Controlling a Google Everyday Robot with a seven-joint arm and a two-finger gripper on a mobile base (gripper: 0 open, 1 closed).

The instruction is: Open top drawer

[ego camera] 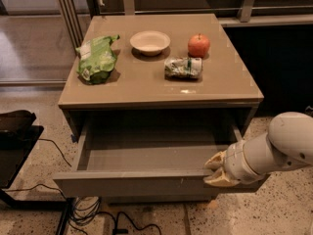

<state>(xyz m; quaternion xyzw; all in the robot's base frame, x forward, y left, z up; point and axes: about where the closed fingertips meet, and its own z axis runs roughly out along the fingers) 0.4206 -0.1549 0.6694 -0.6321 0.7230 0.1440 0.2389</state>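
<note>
Now you see the top drawer (132, 184) pulled well out from under the worktop (146, 84), with its plain grey inside open to view. The gripper (215, 171) is at the right end of the drawer front, on the near side of the scene. Its two pale fingers (213, 162) are letting go of the upper edge of that panel, one on the inner side and one on the outer face. I judge that you held it there because the front has no handle, so the edge is the only place to pull. On the worktop, well apart from the gripper, lie a green bag (97, 58), a pale bowl (150, 41), a red apple (198, 45) and a crumpled packet (183, 67). The bag and the packet carry some print, but no word or brand can be read.
</note>
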